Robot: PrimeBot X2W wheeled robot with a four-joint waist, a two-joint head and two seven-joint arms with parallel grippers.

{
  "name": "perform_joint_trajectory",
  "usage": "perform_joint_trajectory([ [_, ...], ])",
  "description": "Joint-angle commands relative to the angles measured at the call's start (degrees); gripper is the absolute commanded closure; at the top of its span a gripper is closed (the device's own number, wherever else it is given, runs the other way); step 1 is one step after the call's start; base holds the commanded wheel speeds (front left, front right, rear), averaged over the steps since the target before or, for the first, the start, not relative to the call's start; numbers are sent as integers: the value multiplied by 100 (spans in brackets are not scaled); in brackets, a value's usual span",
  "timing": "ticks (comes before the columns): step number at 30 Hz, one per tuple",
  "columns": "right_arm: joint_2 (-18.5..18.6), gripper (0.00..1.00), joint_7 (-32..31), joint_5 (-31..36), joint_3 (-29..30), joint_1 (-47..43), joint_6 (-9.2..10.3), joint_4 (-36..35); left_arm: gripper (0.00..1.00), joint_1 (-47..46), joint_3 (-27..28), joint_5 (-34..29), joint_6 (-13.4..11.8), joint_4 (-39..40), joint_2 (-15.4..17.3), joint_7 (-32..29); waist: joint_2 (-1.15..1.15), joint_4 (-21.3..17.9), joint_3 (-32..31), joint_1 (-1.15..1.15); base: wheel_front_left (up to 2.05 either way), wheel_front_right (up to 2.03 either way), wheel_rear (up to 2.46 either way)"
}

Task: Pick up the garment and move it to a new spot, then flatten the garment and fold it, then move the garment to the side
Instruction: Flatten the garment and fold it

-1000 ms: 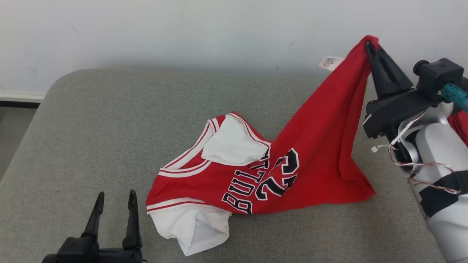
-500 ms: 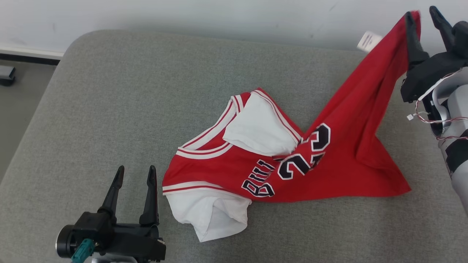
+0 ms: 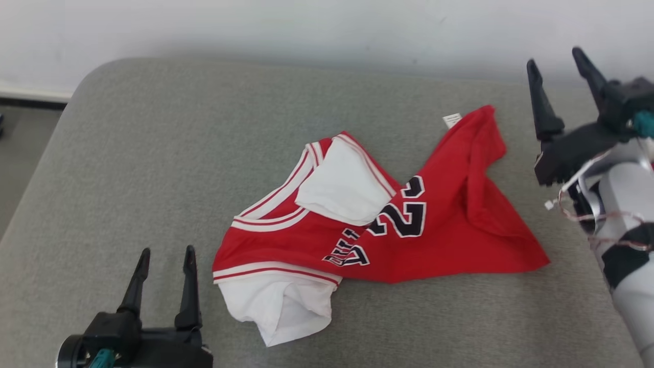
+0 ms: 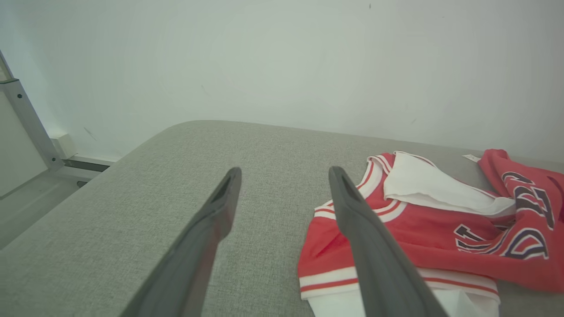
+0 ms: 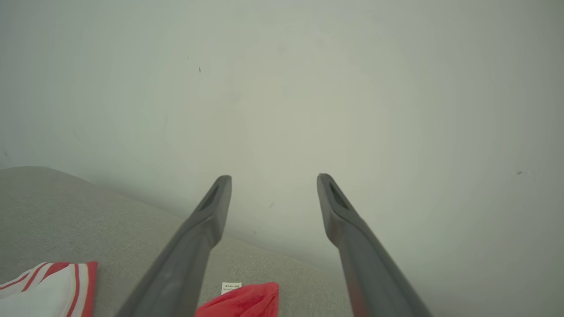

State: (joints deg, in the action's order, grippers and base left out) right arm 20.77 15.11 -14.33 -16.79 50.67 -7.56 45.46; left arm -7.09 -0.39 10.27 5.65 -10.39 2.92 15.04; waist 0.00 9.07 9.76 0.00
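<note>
A red jersey (image 3: 409, 240) with white trim lies crumpled on a grey cushion (image 3: 153, 153) below a pale wall (image 3: 306, 30), its black numerals partly lost in a fold, possibly "23". A white label (image 3: 451, 120) shows at its far corner. The right hand (image 3: 555, 57) stands spread and clear of the cloth; the left hand (image 3: 167, 250), fingers parted, sits near the white sleeve.

The garment (image 3: 449, 225) is red, with white-and-red striped trim, plain white panels, and black lettering and numerals outlined in white. Its tag (image 3: 451, 120) is white. The cushion (image 3: 153, 153) is flecked grey, the wall (image 3: 306, 25) off-white. The left gripper (image 3: 167, 251) and right gripper (image 3: 554, 56) are black.
</note>
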Motion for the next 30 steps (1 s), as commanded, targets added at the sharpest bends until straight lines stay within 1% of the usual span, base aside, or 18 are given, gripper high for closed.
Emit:
perform_joint_trajectory([
  [1, 32, 0, -1, -54, -5, -159, 17, -85, 0, 92, 44, -38, 30, 25, -5, 19, 0, -260, -238, 0, 0, 0, 0],
  [5, 113, 0, -1, -170, -36, -806, 17, -582, 0, 271, 235, -107, 25, 71, -4, 19, 0, -508, -403, 0, 0, 0, 0],
  [10, 169, 0, 1, -285, -45, -1650, 17, -1022, 0, 426, 393, -236, 71, 125, -3, 19, 0, -708, -554, 0, 0, 0, 0],
  [18, 114, 0, 1, -410, -82, -2863, 17, -1386, 0, 554, 451, -309, 87, 192, -4, 19, 0, -769, -682, 0, 0, 0, 0],
  [24, 50, 0, 0, -501, -152, -3168, 17, -1168, 0, 533, 366, -283, 117, 180, -2, 19, 0, -644, -648, 0, 0, 0, 0],
  [30, 39, 0, -23, -570, -346, -2965, 18, -607, 0, 449, 309, -255, 136, 171, -3, 19, 0, -446, -525, 0, 0, 0, 0],
])
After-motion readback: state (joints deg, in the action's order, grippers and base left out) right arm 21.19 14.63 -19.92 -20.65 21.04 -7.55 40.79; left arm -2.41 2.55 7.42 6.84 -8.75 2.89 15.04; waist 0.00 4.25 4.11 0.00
